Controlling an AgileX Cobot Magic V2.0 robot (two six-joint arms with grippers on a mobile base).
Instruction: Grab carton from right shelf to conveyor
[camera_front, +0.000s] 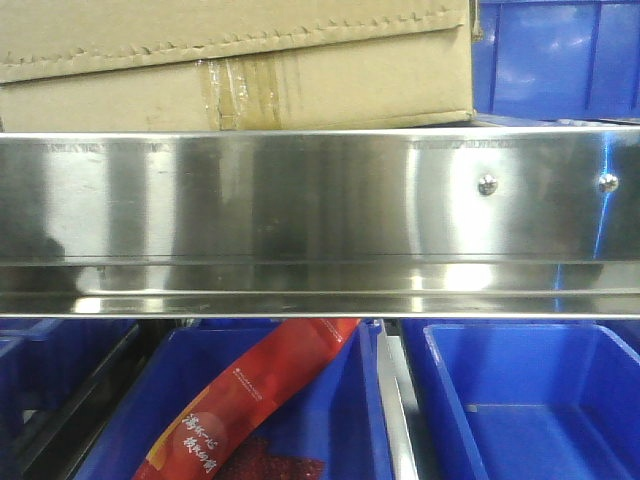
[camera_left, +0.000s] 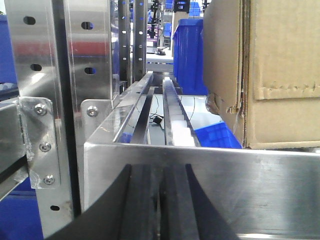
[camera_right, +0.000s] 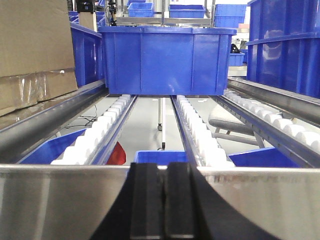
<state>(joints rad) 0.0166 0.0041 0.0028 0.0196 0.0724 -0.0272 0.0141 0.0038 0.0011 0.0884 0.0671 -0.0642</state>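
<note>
The brown carton (camera_front: 240, 70) rests on the right shelf behind its shiny steel front rail (camera_front: 300, 210), with yellowed tape over its seam. The left wrist view shows the carton (camera_left: 280, 75) up at the right, beyond the rail (camera_left: 225, 180). At the far left of the right wrist view the carton (camera_right: 35, 50) appears again. My left gripper (camera_left: 159, 200) is shut and empty, just in front of the rail. My right gripper (camera_right: 166, 200) is also shut and empty, facing the rail (camera_right: 60, 200). The conveyor is in view.
A blue bin (camera_right: 165, 60) sits on the white roller tracks (camera_right: 107, 130) right of the carton, with more blue bins (camera_right: 285, 45) beside it. Below the rail are blue bins (camera_front: 520, 400), one holding a red packet (camera_front: 250, 400). A perforated steel post (camera_left: 55, 100) stands left.
</note>
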